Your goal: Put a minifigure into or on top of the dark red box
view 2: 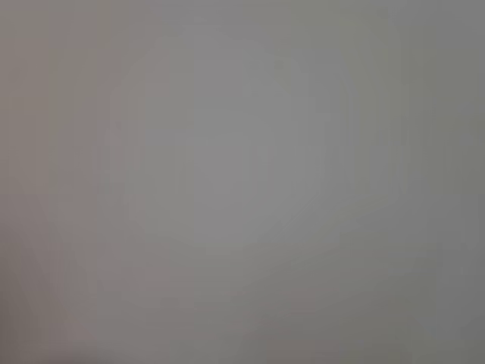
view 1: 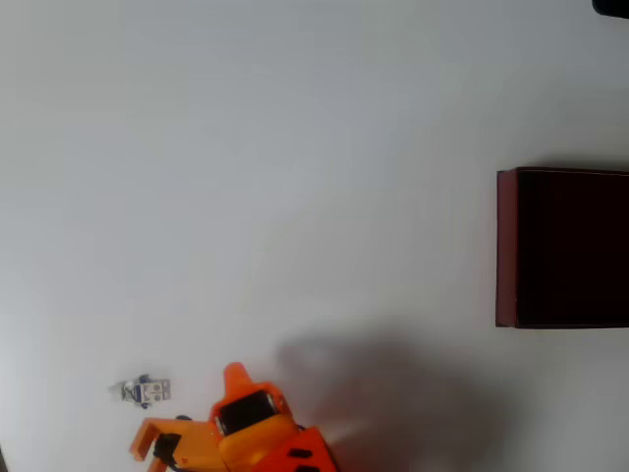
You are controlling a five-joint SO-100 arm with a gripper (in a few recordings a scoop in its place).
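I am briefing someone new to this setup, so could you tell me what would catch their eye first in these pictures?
In the overhead view, the orange gripper stands out at the bottom edge of the pale table, its fingers together. Just left of it, untouched, lies the tiny minifigure. Far off at the right edge sits the big dark red box with its black inside.

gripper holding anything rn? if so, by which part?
Nothing held. In the overhead view the gripper is shut, fingers together, and the minifigure lies on the white table just to its left, apart from both fingers. The dark red box sits far right.
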